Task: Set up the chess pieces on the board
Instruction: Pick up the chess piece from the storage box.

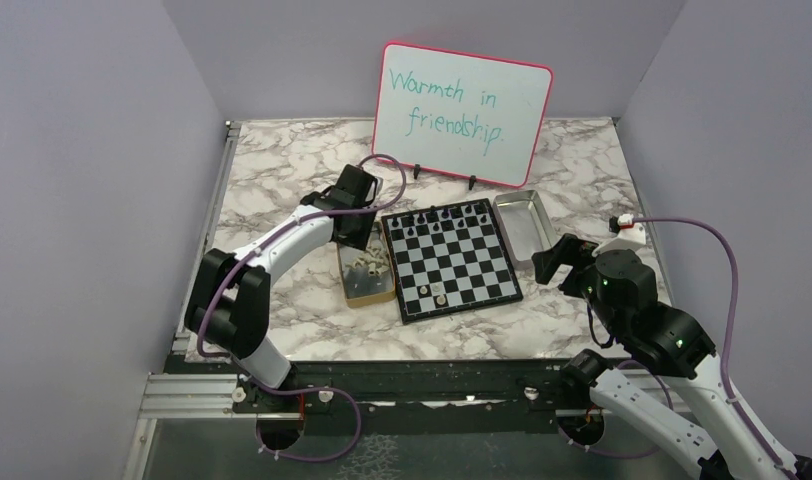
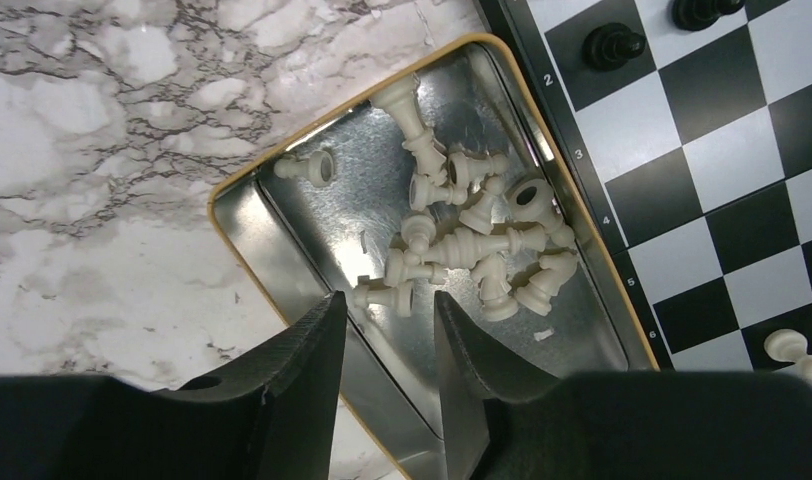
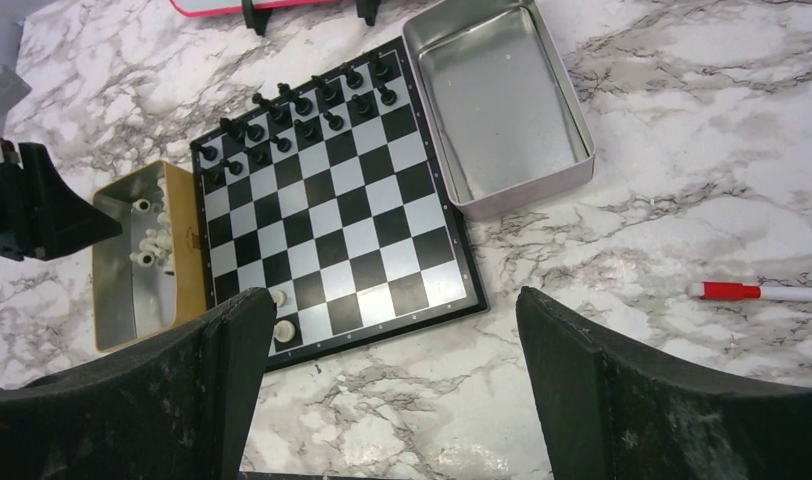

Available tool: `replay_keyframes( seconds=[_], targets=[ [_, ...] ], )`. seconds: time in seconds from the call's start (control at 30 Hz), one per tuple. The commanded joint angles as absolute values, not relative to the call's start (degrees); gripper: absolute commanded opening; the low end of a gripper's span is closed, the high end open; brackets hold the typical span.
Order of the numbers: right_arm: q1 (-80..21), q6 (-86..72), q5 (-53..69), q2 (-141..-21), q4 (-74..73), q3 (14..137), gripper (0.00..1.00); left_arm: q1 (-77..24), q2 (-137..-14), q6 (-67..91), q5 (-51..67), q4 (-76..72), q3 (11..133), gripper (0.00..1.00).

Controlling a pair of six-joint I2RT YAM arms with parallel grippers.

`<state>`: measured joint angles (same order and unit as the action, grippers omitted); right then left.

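The chequered board [image 1: 452,262] lies mid-table, with black chess pieces [image 1: 437,215] standing on its two far rows. Three cream pieces [image 1: 434,292] stand near its front left corner, two of them seen too in the right wrist view [image 3: 280,315]. Several cream pieces [image 2: 472,240] lie heaped in a tan box [image 2: 244,232] left of the board [image 2: 722,150]. My left gripper [image 2: 387,300] hovers open over that box, one lying cream piece [image 2: 382,297] between its tips and clear of the right finger. My right gripper [image 3: 397,320] stands wide open, nothing in it, over bare marble right of the board [image 3: 332,200].
An empty silver tray [image 1: 527,225] sits against the board's right edge. A whiteboard [image 1: 462,110] with writing stands behind the board. A red-capped marker [image 3: 757,292] lies on the marble to the right. Grey walls enclose the table.
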<state>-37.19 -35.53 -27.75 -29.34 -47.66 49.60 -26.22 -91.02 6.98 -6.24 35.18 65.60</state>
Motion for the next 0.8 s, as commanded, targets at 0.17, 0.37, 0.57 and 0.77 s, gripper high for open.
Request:
replay_keyframes(
  seconds=[0.17, 0.37, 0.57, 0.77],
  targets=[
    [-37.7, -36.4, -27.2, -29.5, -47.6, 49.9, 0.95, -25.8, -95.3, 5.5, -2.6, 31.5, 64.3, 0.33],
    [-37.7, -36.3, -27.8, -29.4, -47.7, 49.8, 0.95, -25.8, -97.4, 4.1, -1.4, 30.4, 64.6, 0.31],
    [-37.6, -36.2, -28.1, -29.8, -47.7, 49.9, 0.95, -25.8, -99.1, 3.6, -1.2, 30.2, 65.3, 0.28],
    [-37.7, -36.1, -28.5, -30.0, -48.1, 50.5, 0.95, -25.8, -100.4, 3.5, -1.4, 29.8, 65.5, 0.22]
  ],
)
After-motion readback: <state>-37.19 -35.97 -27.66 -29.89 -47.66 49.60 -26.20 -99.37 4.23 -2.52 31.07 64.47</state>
